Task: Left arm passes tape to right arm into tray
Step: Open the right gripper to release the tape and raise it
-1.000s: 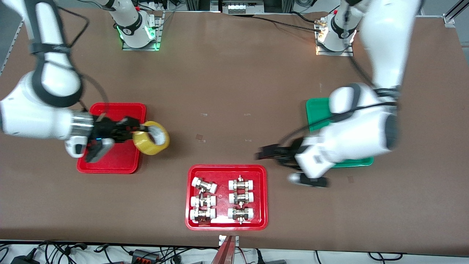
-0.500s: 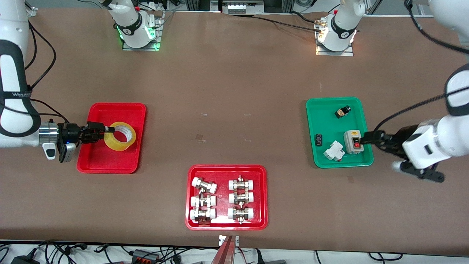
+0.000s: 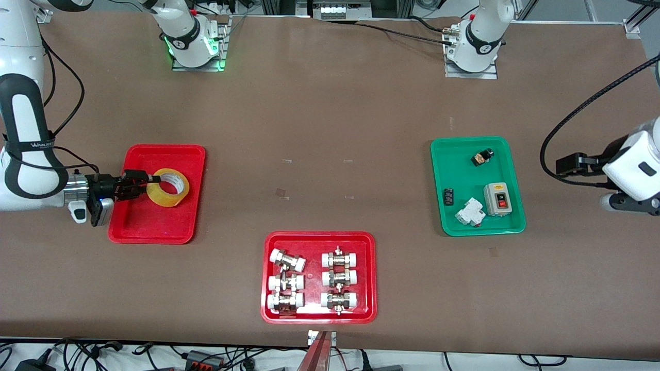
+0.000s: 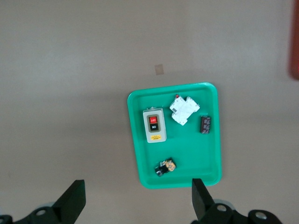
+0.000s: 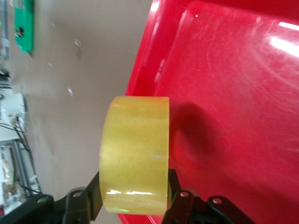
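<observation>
My right gripper (image 3: 147, 184) is shut on the yellow tape roll (image 3: 168, 187) and holds it low over the plain red tray (image 3: 149, 221); I cannot tell whether the roll touches the tray floor. In the right wrist view the tape (image 5: 134, 149) sits between the gripper's (image 5: 133, 189) two black fingers, above the tray (image 5: 233, 93) near its rim. My left gripper (image 3: 564, 166) is open and empty, up in the air over bare table past the green tray, at the left arm's end. In the left wrist view its gripper (image 4: 136, 199) has its fingers spread wide.
A green tray (image 3: 466, 159) holds a switch box (image 3: 497, 199), a white breaker and small dark parts; it also shows in the left wrist view (image 4: 187, 158). A red tray (image 3: 319, 235) of white-capped fittings lies nearest the front camera.
My right gripper carried the tape from over the tray's edge to over the tray and lowered it. My left arm pulled away past the green tray toward its table end.
</observation>
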Available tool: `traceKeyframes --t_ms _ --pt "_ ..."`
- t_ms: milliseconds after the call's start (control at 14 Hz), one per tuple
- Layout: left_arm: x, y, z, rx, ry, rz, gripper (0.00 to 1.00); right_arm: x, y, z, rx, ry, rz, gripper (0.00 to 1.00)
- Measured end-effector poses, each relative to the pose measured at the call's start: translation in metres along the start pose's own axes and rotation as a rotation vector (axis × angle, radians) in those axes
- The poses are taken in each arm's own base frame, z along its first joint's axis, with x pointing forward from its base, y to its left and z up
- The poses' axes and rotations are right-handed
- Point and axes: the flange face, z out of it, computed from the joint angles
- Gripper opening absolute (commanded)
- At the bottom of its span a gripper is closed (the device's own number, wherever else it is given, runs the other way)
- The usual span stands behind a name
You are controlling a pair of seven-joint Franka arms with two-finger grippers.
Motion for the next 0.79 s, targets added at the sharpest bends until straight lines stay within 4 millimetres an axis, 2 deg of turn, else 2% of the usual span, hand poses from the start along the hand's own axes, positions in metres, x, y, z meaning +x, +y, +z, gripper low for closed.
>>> traceKeyframes --t_ms 143,214,429,643,786 --pt "-0.02 0.026 0.008 0.017 0.065 -0.03 1.0 0.002 0.004 -0.005 -0.076 -0.032 -0.03 1.0" --pt "-0.032 0.031 0.014 0.012 0.087 -0.041 1.0 0.004 0.005 -0.007 -0.116 -0.051 -0.048 1.0" --pt "-0.062 0.016 0.032 -0.033 0.093 -0.085 1.0 0.021 -0.01 -0.017 -0.245 -0.109 -0.121 1.0" --pt "-0.071 0.017 0.031 -0.045 0.101 -0.089 1.0 0.046 -0.055 -0.044 -0.395 -0.16 -0.19 1.0" --pt "-0.071 0.018 0.031 -0.047 0.102 -0.088 1.0 0.057 -0.096 -0.073 -0.502 -0.158 -0.152 1.0"
